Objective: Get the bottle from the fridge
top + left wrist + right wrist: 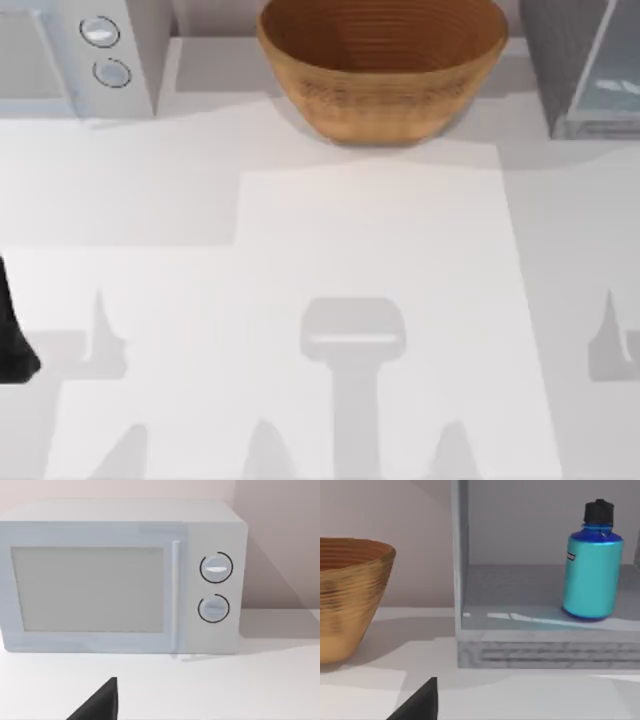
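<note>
Standing upright inside the fridge (545, 650), bottle (592, 567).

Fridge (585, 70) cut by top view's right & top edges, interior barely visible from above. Right wrist view: fridge (545, 645) cropped at frame edges, bottle (592, 565) fully visible inside. Wicker bowl (380, 65) rim clipped at top; bowl (350, 595) cut at wrist frame edge. Microwave (75, 55) mostly out of frame, knobs visible. Dark arm part (12, 340) at left edge, gripper state n/a.
</note>
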